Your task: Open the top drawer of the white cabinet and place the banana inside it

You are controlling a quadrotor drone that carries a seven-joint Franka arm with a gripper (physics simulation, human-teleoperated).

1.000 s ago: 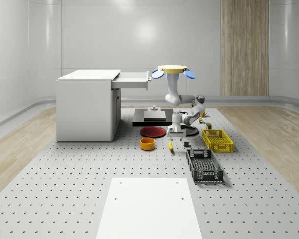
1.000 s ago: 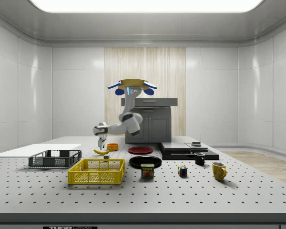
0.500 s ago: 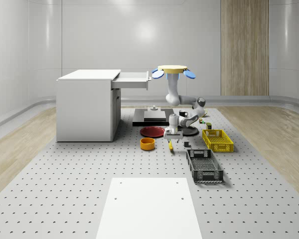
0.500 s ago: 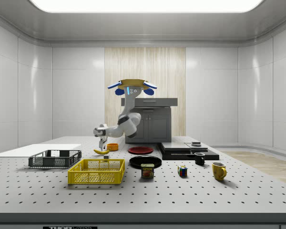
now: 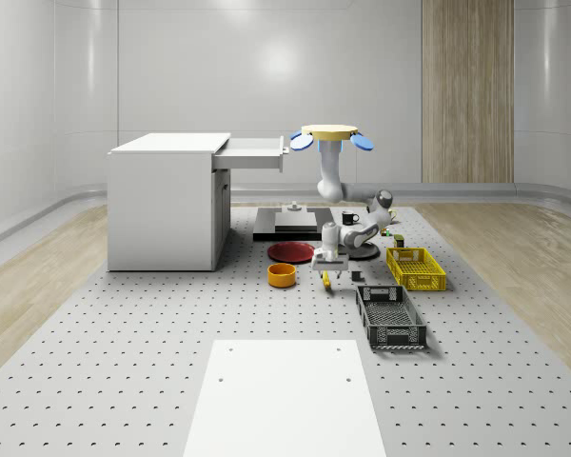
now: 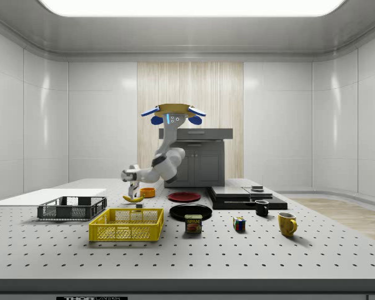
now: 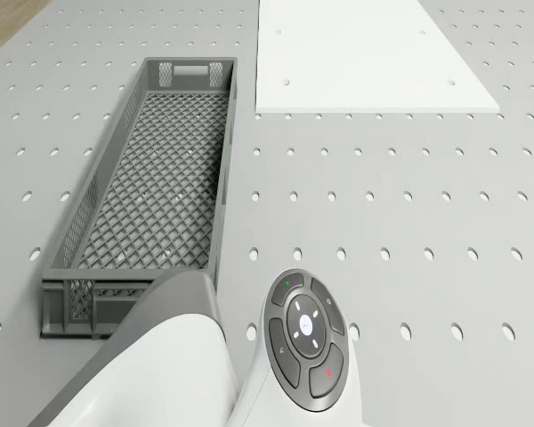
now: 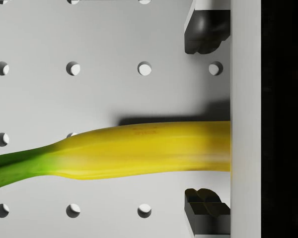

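The banana [image 8: 139, 151] is yellow with a green stem and lies flat on the perforated table. My gripper [image 8: 203, 119] hangs just above it, open, with one dark fingertip [image 8: 202, 29] on each side of the fruit and not touching it. In the whole-scene view the gripper [image 5: 328, 269] points down over the banana [image 5: 325, 280], between the orange bowl and the grey crate. The drone [image 5: 328, 133] hovers above the table, right of the white cabinet [image 5: 162, 205], whose top drawer [image 5: 254, 154] stands pulled out. In the side view the gripper [image 6: 132, 192] sits right over the banana [image 6: 134, 199].
An orange bowl [image 5: 282, 275] and a red plate [image 5: 292, 251] lie left of the banana. A grey crate [image 5: 389, 317] and a yellow crate [image 5: 415, 268] stand to its right. A black slab [image 5: 285, 225] is behind, and a white slab [image 5: 284, 395] lies in front.
The arm has swung the gripper toward the whole-scene view's left and lowered it onto the banana's position. The drone has kept its place, and the banana has not moved.
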